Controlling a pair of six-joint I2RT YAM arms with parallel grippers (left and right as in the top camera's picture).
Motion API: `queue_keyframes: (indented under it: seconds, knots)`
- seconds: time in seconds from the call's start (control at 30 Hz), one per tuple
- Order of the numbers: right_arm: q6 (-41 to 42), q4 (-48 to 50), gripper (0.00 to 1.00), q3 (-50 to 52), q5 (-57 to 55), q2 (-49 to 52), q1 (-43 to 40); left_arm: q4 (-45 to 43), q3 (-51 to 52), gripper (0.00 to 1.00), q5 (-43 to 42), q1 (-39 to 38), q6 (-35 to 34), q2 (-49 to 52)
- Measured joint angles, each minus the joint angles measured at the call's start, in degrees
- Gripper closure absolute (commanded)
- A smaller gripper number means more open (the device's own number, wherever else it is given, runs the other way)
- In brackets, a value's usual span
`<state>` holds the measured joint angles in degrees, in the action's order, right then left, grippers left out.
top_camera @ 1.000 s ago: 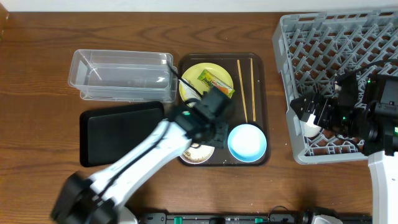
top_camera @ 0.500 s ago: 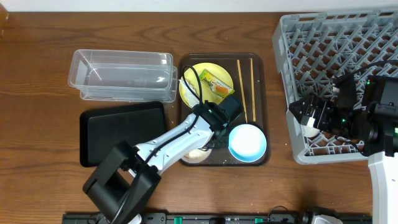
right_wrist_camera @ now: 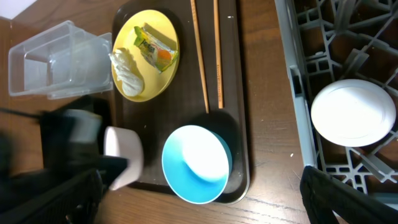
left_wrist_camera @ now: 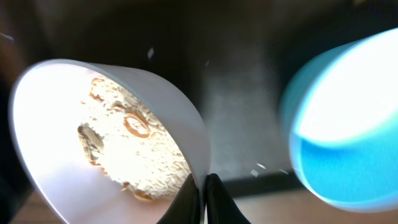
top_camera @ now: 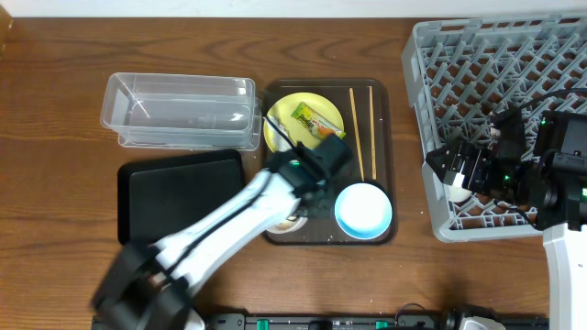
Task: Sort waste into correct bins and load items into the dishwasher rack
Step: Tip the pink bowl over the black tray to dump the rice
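**A:** What has your left tool (left_wrist_camera: 204, 190) got?

**B:** Its fingertips are pressed together on the rim of the small white bowl (left_wrist_camera: 112, 143). The bowl is tilted, with the rice scraps (left_wrist_camera: 134, 149) lying inside it. It is at the near left corner of the brown tray (top_camera: 385, 137), just beside the blue bowl (top_camera: 364, 209).

**A:** And the other one?

**B:** My right tool (top_camera: 459, 170) is spread wide and pinches nothing. It hangs over the near left part of the grey rack (top_camera: 514, 64), close to a white round dish (right_wrist_camera: 353, 112) that sits in the rack.

**A:** Where is the other waste?

**B:** The wrapper (right_wrist_camera: 155, 46) and the crumpled tissue (right_wrist_camera: 127, 71) lie on the yellow plate (right_wrist_camera: 155, 81) at the far end of the brown tray. The chopsticks (right_wrist_camera: 199, 56) lie side by side to its right. The clear tub (top_camera: 179, 110) and the black tray (top_camera: 165, 188) stand on the bench (top_camera: 55, 110), left of the brown tray.
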<state>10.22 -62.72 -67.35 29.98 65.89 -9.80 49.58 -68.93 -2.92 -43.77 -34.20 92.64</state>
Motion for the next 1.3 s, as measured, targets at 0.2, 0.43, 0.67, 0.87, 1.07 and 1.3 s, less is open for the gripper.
queue_keyframes:
  seconds: [0.2, 0.43, 0.67, 0.87, 1.07, 1.3]
  knots:
    - [0.0, 0.0, 0.01, 0.0, 0.0, 0.0, 0.0, 2.5, -1.8, 0.94, -7.0, 11.1, 3.9, -11.9]
    - [0.0, 0.0, 0.01, 0.0, 0.0, 0.0, 0.0, 4.5, 0.2, 0.94, -28.1, 32.8, 15.2, -14.4]
    - [0.0, 0.0, 0.01, 0.0, 0.0, 0.0, 0.0, 4.0, 10.5, 0.94, -53.9, 55.0, 31.0, -13.7]
    - [0.0, 0.0, 0.01, 0.0, 0.0, 0.0, 0.0, 2.8, 17.7, 0.94, -73.0, 66.0, 41.8, -11.8]
    - [0.0, 0.0, 0.01, 0.0, 0.0, 0.0, 0.0, 1.1, 20.9, 0.94, -81.7, 68.4, 45.2, -6.4]
    - [0.0, 0.0, 0.01, 0.0, 0.0, 0.0, 0.0, -1.6, 20.9, 0.94, -84.3, 69.5, 46.3, -4.5]
